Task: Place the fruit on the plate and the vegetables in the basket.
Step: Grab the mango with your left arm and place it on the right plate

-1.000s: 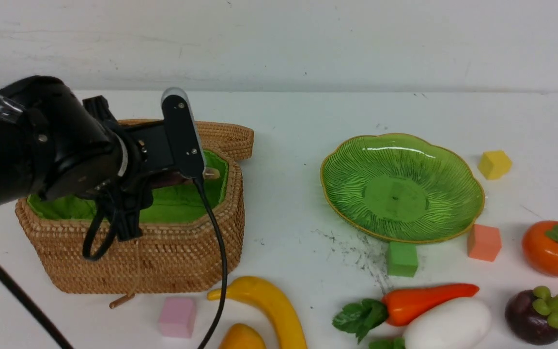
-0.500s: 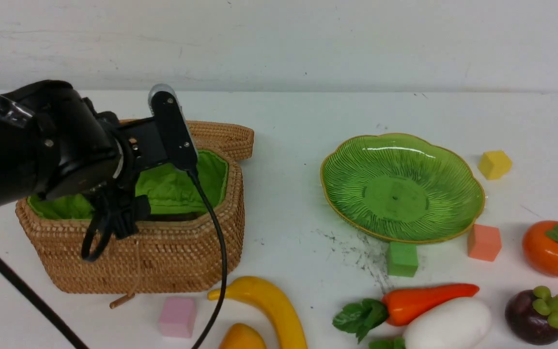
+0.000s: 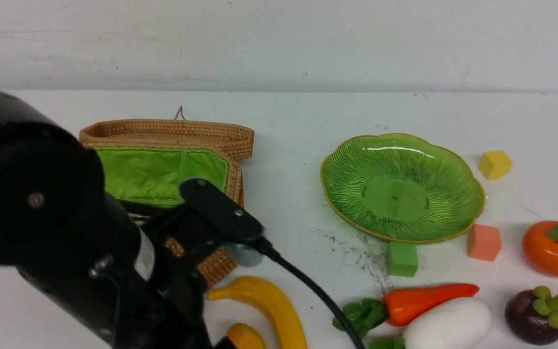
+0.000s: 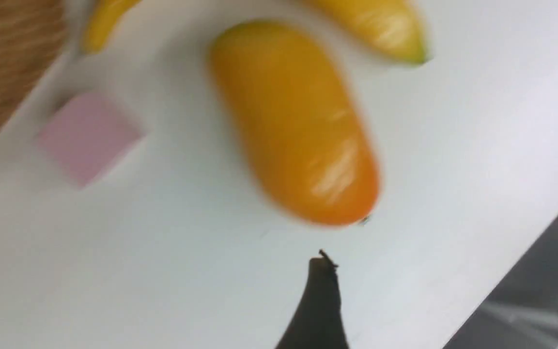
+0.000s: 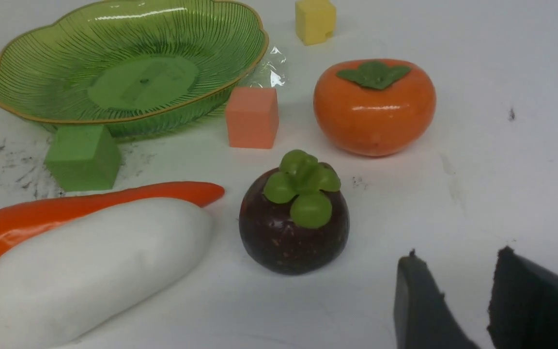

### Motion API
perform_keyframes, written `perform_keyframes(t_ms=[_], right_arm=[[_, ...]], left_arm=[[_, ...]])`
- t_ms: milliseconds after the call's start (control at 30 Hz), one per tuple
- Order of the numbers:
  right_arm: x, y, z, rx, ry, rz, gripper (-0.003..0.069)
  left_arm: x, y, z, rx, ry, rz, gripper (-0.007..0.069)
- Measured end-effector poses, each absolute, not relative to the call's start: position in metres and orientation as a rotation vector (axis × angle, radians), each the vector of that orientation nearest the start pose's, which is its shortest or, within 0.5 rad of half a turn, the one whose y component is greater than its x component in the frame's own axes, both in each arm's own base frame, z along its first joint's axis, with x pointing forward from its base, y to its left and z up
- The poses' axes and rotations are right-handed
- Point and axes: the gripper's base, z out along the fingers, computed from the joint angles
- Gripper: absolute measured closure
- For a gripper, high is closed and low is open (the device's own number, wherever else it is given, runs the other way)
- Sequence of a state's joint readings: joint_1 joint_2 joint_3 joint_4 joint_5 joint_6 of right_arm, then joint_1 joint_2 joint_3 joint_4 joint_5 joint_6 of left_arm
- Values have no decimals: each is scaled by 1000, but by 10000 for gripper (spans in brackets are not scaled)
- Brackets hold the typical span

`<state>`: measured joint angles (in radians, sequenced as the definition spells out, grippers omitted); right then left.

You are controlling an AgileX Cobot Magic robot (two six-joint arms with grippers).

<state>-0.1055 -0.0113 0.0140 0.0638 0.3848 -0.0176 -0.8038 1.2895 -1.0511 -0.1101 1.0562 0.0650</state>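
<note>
Near mango [image 4: 293,121], only left-wrist shows pink cube [image 4: 87,135].

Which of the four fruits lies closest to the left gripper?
The orange-yellow mango, lying just ahead of the open left gripper. The banana is beyond it; the persimmon and mangosteen sit far to the right.

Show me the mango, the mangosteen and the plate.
mango [image 4: 293,126], left wrist view, middle of its body.
mangosteen [image 5: 294,215], right wrist view, green calyx lobe.
plate [image 3: 395,198], front view, bare flat centre.
</note>
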Motion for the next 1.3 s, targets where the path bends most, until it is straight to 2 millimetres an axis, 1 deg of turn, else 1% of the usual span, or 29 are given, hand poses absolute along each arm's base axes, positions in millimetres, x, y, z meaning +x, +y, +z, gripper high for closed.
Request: perform_keyframes(t_ms=[33,100,233,267,367,533,700,767,867,967,1100,1133,1167,1233,1300], right_arm=[[52,-3,175,121,1866,-22,417],[52,-3,175,121,1866,-22,417],[52,-3,175,121,1866,-22,417],[52,-3,175,121,1866,-22,417],[52,-3,175,121,1866,-22,417],[52,-3,175,121,1866,-22,417],[52,-3,175,121,1866,-22,417],[52,-3,175,121,1866,-22,417],[52,-3,175,121,1866,-22,417],[52,-3,175,121,1866,-22,417],[52,-3,175,121,1866,-22,417],[52,-3,175,121,1866,-22,417],[52,-3,175,121,1866,-22,417],[52,-3,175,121,1866,-22,417],[52,-3,175,121,1866,-22,417]], left_arm=[[161,-183,304,1130,2569,-336,25],[160,-191,306,1055,2533,-371,29],[164,-197,310,827,2550,-444,30],[165,-196,310,761,2571,-448,30],[165,-194,309,647,2624,-440,30],[166,-191,308,576,2658,-399,30],[165,-191,307,485,2686,-419,30],[166,-190,307,383,2705,-424,30],[170,-186,306,277,2712,-357,32],[173,-183,298,264,2748,-248,32],[179,-189,281,319,2806,-154,32],[180,-190,280,320,2808,-151,32],[183,-194,273,330,2821,-138,32],[186,-198,267,339,2826,-141,32],[190,-206,258,420,2827,-145,32]])
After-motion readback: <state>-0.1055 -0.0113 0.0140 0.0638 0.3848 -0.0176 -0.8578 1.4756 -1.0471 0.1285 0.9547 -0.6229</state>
